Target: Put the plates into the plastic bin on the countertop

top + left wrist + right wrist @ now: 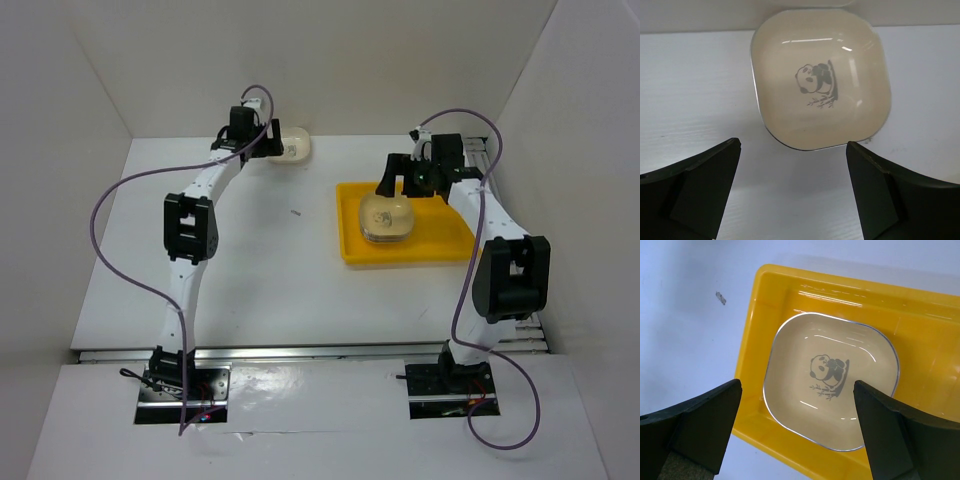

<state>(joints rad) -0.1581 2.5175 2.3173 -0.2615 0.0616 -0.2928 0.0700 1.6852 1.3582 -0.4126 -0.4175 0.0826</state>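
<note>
The top plate (832,380) lies flat in the yellow bin (840,282), straight below the right hand (797,387). That hand's two fingers stand wide apart and hold nothing. The plate shows almost whole between them, and I see no contact with it. The wrist view gives its pale cream face, silver rim and a small panda drawing at the centre. The overhead view shows what the wrist view cannot: this plate (386,218) tops a stack in the left part of the bin (455,245). The count of plates in that stack is too hard to make out, and the right hand (400,188) covers the stack's far edge.

A second cream plate (817,82), with the same panda, sits alone on the white surface (695,90), just ahead of the left hand (792,170). This hand's fingers are also spread wide, empty, and clear of the plate. From above, this plate (292,145) lies near the back wall (330,70), partly hidden by the left hand (272,142).

A small dark speck (720,297) marks the surface (290,280) left of the bin.
</note>
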